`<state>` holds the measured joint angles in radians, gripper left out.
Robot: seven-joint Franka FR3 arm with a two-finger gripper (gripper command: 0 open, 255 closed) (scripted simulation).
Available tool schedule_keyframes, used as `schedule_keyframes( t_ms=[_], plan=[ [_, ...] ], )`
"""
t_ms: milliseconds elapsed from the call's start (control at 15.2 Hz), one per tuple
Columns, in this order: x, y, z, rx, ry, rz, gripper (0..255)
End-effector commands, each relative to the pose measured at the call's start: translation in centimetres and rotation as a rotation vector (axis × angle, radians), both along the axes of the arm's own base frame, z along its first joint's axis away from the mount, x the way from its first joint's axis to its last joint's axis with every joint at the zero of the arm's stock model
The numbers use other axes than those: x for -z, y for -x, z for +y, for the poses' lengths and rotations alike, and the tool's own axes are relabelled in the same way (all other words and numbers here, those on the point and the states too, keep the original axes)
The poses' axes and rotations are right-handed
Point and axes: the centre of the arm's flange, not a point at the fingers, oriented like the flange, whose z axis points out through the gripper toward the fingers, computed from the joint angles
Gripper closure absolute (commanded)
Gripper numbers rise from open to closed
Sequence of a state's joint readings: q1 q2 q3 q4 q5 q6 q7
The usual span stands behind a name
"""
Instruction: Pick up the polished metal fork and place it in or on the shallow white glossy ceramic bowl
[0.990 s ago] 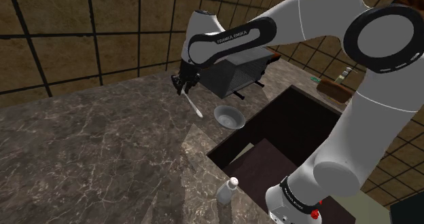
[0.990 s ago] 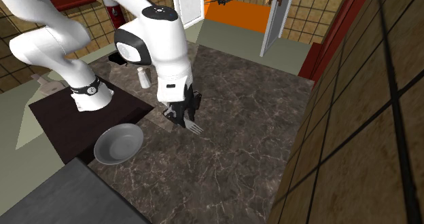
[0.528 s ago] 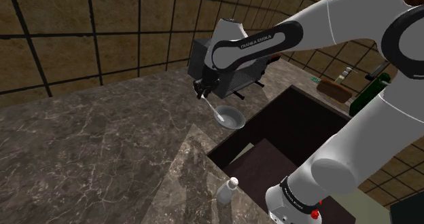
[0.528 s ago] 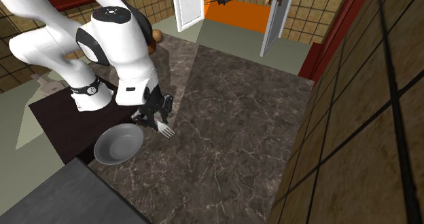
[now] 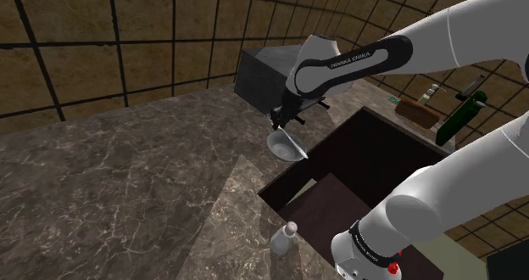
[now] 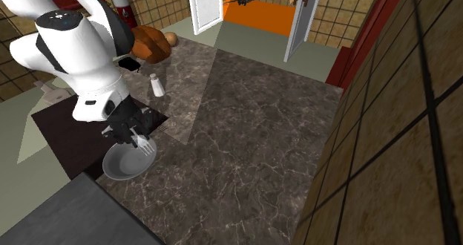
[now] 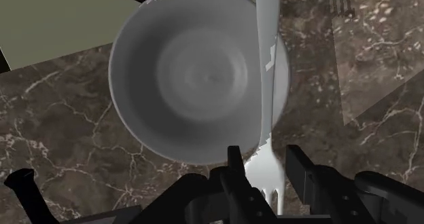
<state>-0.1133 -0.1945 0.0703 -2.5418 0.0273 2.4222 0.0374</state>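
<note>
A shallow grey-white bowl [image 5: 286,147] [image 6: 125,162] [image 7: 193,73] sits on the dark marble counter [image 5: 110,185], close to the edge of a dark recess. My gripper [image 5: 281,122] [image 6: 133,137] [image 7: 267,173] hangs just above it, shut on a pale metal fork [image 7: 266,87]. The fork's tines [image 6: 145,144] lie between the fingers, and its handle runs out over the bowl's rim and past the far edge. In the shoulder view the fork [image 5: 287,136] slants across over the bowl.
A dark grey box appliance [image 5: 258,76] stands just behind the bowl against the tiled wall. The dark recess [image 5: 356,164] opens beside the bowl. A small white shaker [image 5: 284,236] [image 6: 156,85] stands near the stand. A brown round object [image 6: 150,43] lies at the counter's end.
The arm has swung toward the shoulder view's right with the fork in its grip, from over bare counter to over the bowl. It has also come lower.
</note>
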Motion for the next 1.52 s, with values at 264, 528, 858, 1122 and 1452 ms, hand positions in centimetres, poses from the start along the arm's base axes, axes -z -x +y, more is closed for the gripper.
schedule_keyframes(
  t_ms=[264, 528, 858, 1122, 1452],
  plan=[
    [1.7, 3.6, -4.0, -0.001, -0.001, 0.0, 255],
    [3.8, 3.6, -4.0, -0.001, -0.001, 0.0, 255],
    [6.4, 3.6, -4.0, -0.001, -0.001, 0.0, 255],
    [7.4, 3.7, -4.0, -0.001, -0.001, 0.0, 255],
    [7.4, 3.6, -4.0, -0.001, -0.001, 0.0, 255]
  ],
)
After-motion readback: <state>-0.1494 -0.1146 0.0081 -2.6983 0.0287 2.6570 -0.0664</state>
